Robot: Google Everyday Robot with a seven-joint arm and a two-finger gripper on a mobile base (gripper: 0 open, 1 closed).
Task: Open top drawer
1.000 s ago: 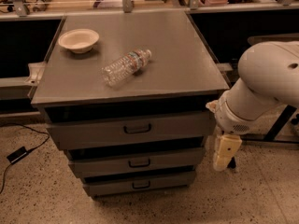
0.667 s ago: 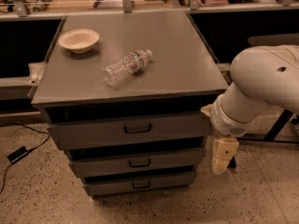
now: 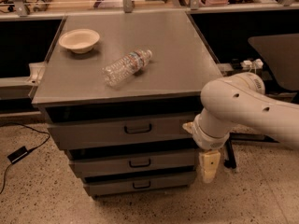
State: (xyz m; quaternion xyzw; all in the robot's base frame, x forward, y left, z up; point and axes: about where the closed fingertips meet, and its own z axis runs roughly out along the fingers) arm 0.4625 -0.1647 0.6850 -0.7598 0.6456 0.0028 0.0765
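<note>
The top drawer (image 3: 93,133) is the tallest grey front of three in the metal cabinet, with a small black bar handle (image 3: 138,129). It sits pushed in under the cabinet top. My gripper (image 3: 209,167) hangs pointing down from the white arm (image 3: 243,107), at the cabinet's right front corner. It is level with the middle drawer (image 3: 103,164), below and right of the top drawer's handle, and touches no handle.
On the cabinet top (image 3: 177,55) lie a clear plastic bottle (image 3: 126,67) on its side and a cream bowl (image 3: 79,39). The bottom drawer (image 3: 112,186) is below. A black cable and adapter (image 3: 18,154) lie on the floor at left. Shelves stand behind.
My arm has swung left toward the cabinet, bringing the gripper from clear of the right side up against the cabinet's right front corner. The drawers have not moved.
</note>
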